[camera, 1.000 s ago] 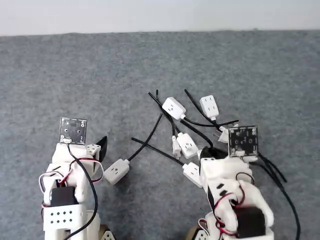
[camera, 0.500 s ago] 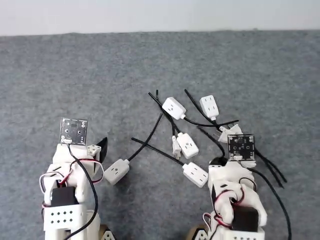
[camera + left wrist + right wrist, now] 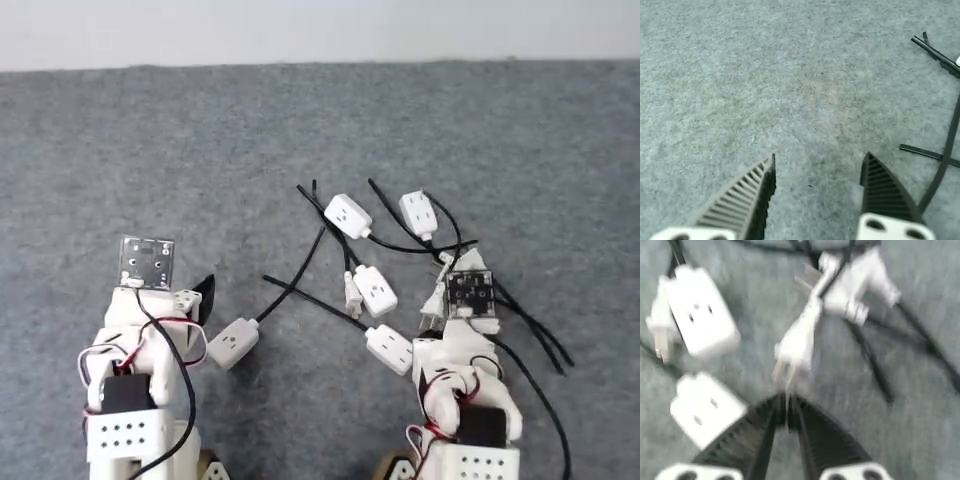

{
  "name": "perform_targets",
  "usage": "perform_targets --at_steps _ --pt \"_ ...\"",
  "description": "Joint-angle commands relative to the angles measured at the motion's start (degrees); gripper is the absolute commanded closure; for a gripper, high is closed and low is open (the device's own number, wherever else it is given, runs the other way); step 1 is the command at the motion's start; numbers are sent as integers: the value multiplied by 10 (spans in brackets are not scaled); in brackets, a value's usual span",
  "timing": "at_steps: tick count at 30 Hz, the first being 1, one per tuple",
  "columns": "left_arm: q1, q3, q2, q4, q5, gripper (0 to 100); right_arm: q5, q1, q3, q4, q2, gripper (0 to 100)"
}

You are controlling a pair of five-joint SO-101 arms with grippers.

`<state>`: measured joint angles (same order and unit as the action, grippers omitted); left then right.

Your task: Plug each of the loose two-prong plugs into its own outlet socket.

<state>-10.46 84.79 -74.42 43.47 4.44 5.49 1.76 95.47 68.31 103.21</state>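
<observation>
My right gripper [image 3: 788, 402] is shut just short of the prongs of a white two-prong plug [image 3: 797, 347], which lies tilted on the carpet. In the high view this plug [image 3: 433, 300] sits just left of the right arm's [image 3: 460, 375] wrist. A second plug [image 3: 860, 282] lies just beyond it, and a third plug [image 3: 352, 292] rests against a socket [image 3: 375, 290]. Other white sockets lie at the front centre [image 3: 390, 348], back centre [image 3: 348, 215], back right [image 3: 418, 212] and near the left arm [image 3: 232, 343]. My left gripper [image 3: 817, 162] is open above bare carpet.
Black cables [image 3: 300, 280] cross the grey carpet [image 3: 200, 150] between the sockets, and more trail off to the right of the right arm [image 3: 535, 340]. Open carpet stretches across the back and the left side.
The right arm has come down toward the carpet. The plug now shows beside its wrist and its cable has arched up. The left arm has not moved.
</observation>
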Motion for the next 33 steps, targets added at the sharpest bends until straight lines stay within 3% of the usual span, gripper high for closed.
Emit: perform_targets --at_steps 1,10,16,24,27,33 --pt "1 -4 2 -11 -4 731 6 7 10 -7 7 991" --pt "1 -5 2 -11 -6 731 6 1 10 -12 7 988" --pt "1 -5 2 -11 -7 731 -2 0 9 -73 7 964" --pt "1 -5 2 -11 -7 731 -160 -65 4 -56 7 592" --pt "1 -4 2 -11 -7 731 -172 -98 3 -56 7 607" --pt "1 -4 2 -11 -7 731 -173 -113 -25 -56 7 748"
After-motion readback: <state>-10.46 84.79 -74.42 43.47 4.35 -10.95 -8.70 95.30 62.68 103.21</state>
